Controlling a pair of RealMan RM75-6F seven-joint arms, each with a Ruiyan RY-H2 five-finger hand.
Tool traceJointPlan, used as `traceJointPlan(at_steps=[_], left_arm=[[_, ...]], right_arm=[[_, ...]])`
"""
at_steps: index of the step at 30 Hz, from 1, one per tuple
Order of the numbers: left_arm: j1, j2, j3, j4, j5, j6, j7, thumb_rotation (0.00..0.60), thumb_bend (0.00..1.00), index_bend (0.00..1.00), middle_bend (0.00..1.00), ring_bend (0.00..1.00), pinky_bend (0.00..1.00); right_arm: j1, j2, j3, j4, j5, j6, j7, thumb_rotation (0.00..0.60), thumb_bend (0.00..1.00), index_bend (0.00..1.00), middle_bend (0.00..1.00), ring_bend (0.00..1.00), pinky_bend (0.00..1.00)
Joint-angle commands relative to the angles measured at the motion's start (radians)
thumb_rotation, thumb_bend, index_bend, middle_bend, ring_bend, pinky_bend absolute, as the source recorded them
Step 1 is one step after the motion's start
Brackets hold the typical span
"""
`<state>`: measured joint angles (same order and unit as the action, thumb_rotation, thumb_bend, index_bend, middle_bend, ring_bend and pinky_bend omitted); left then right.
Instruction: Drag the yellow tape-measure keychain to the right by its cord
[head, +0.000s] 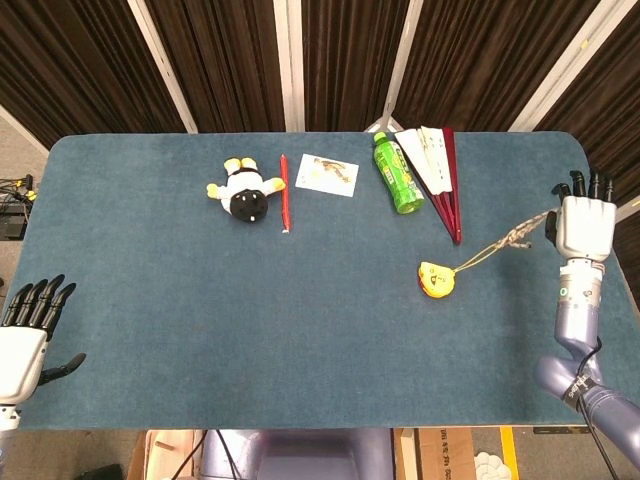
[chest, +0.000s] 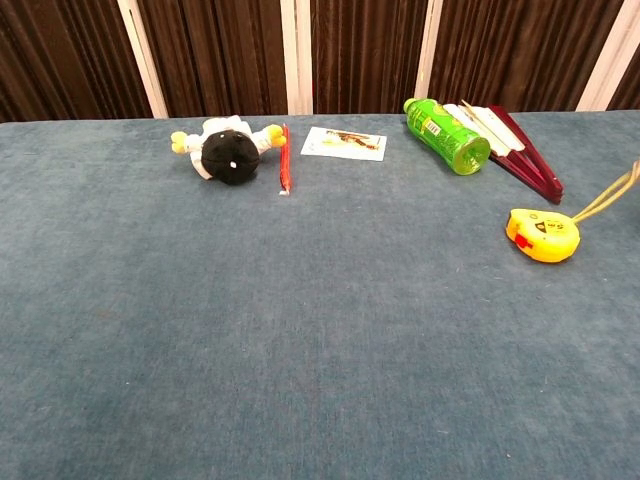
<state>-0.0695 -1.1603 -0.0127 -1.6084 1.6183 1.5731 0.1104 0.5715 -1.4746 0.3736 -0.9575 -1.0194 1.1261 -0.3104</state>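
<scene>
The yellow tape-measure keychain (head: 436, 278) (chest: 542, 234) lies on the blue table right of centre. Its knotted cord (head: 497, 248) (chest: 612, 200) runs up and to the right to my right hand (head: 583, 224) at the table's right edge, which holds the cord's end. The cord hangs a little slack. My left hand (head: 27, 334) rests at the near left corner, fingers spread, holding nothing. Neither hand shows in the chest view.
A green bottle (head: 398, 174), a folded red and white fan (head: 440, 177), a card (head: 327, 174), a red pen (head: 284, 192) and a small plush toy (head: 244, 190) lie along the far side. The table's right edge (head: 600, 195) is beside my right hand.
</scene>
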Motion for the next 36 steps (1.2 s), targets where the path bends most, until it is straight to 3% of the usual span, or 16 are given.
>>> traceJointPlan(at_steps=[1,6,11,15,17,24,29,36], left_arm=[[0.0,0.0,0.0,0.0,0.0,0.001,0.0,0.6,0.0,0.0,0.0,0.0,0.0],[0.0,0.001,0.0,0.001,0.002,0.001,-0.002,0.6,0.0,0.0,0.0,0.0,0.0],[0.001,0.002,0.001,0.002,0.002,0.001,-0.005,0.6,0.0,0.0,0.0,0.0,0.0],[0.001,0.001,0.001,0.01,0.004,0.002,0.0,0.6,0.0,0.0,0.0,0.0,0.0],[0.002,0.001,0.003,0.012,0.009,0.005,0.005,0.6,0.0,0.0,0.0,0.0,0.0],[0.008,0.003,0.005,0.015,0.019,0.02,0.01,0.6,0.0,0.0,0.0,0.0,0.0],[0.01,0.004,0.008,0.018,0.026,0.024,0.008,0.6,0.0,0.0,0.0,0.0,0.0],[0.015,0.006,0.008,0.021,0.02,0.027,-0.003,0.6,0.0,0.0,0.0,0.0,0.0]], right_arm=[[-0.01,0.008,-0.009,-0.024,0.018,-0.014,-0.026,0.6,0.53,0.0,0.01,0.0,0.05],[-0.025,0.028,-0.012,-0.086,0.051,-0.017,-0.071,0.6,0.38,0.0,0.0,0.0,0.04],[-0.06,0.072,-0.016,-0.21,0.036,0.021,-0.042,0.6,0.37,0.0,0.0,0.0,0.04],[-0.134,0.137,-0.057,-0.375,-0.042,0.097,0.033,0.6,0.37,0.0,0.0,0.0,0.04],[-0.217,0.196,-0.123,-0.522,-0.137,0.174,0.103,0.6,0.37,0.0,0.0,0.0,0.04],[-0.366,0.308,-0.285,-0.721,-0.343,0.305,0.18,0.6,0.36,0.0,0.0,0.0,0.03],[-0.439,0.338,-0.353,-0.761,-0.464,0.409,0.179,0.6,0.36,0.0,0.0,0.0,0.02],[-0.501,0.325,-0.378,-0.695,-0.553,0.515,0.158,0.6,0.36,0.0,0.0,0.0,0.02]])
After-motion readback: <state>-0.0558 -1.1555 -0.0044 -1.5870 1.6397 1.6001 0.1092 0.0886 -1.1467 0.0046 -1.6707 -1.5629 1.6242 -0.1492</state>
